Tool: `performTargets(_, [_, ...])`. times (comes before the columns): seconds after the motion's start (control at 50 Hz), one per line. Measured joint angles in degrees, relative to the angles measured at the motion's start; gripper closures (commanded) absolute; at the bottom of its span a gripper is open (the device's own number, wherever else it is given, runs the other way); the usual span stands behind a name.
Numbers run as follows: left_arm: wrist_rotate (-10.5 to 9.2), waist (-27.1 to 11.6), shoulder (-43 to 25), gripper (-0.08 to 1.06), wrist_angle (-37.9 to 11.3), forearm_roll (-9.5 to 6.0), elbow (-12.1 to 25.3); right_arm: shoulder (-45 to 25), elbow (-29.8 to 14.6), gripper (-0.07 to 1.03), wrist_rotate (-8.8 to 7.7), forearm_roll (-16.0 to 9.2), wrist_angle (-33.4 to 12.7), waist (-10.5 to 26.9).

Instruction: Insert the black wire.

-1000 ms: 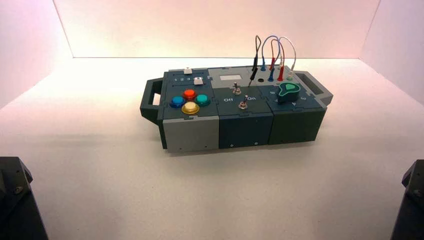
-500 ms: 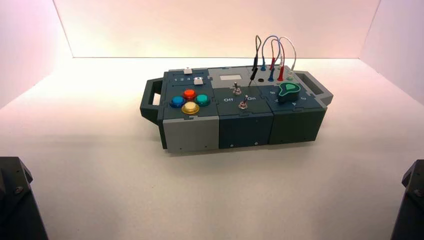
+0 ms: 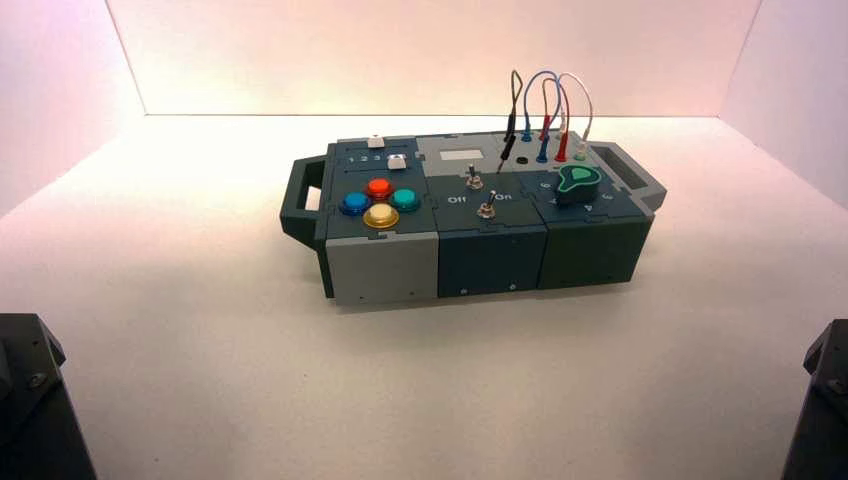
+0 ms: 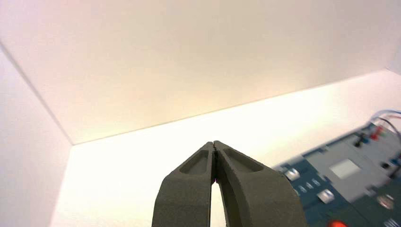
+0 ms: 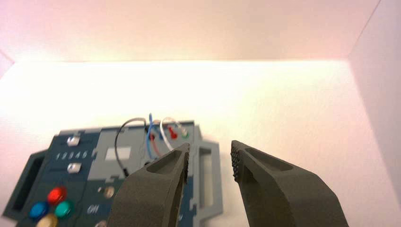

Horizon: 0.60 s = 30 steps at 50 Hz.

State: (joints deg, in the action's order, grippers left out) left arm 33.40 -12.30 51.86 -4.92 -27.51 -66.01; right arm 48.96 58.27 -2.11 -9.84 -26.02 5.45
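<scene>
The black wire [image 3: 514,95] loops up over the back of the box [image 3: 480,255]. One slim black plug stands in the back row, and its other plug [image 3: 506,148] hangs slanted over the panel beside a dark round socket [image 3: 521,160]. The right wrist view shows the same wire [image 5: 120,144] far ahead. My right gripper [image 5: 210,160] is open with nothing between its fingers, well short of the box. My left gripper [image 4: 215,143] is shut and holds nothing, off to the box's left side.
Blue and red plugged wires [image 3: 548,120] stand next to the black one. A green knob [image 3: 577,182], two toggle switches [image 3: 486,208] and coloured buttons [image 3: 378,200] fill the box top. Both arms' dark bases sit at the near corners [image 3: 30,400], [image 3: 820,400].
</scene>
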Motion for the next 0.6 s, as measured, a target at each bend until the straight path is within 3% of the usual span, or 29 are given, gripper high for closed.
performTargets(0.14, [0.00, -1.7, 0.0, 1.00, -3.4, 0.09, 1.1, -2.1, -2.1, 0.49, -0.18, -1.8, -5.6, 0.1])
performTargets(0.38, [0.00, -3.7, -0.4, 1.00, -10.9, 0.09, 3.6, -2.5, -4.0, 0.49, -0.88, -4.7, -10.5, 0.1])
performTargets(0.6, [0.53, -6.9, -3.4, 1.01, -18.9, 0.18, 6.5, -3.9, -5.2, 0.48, -2.99, -6.7, -15.8, 2.8])
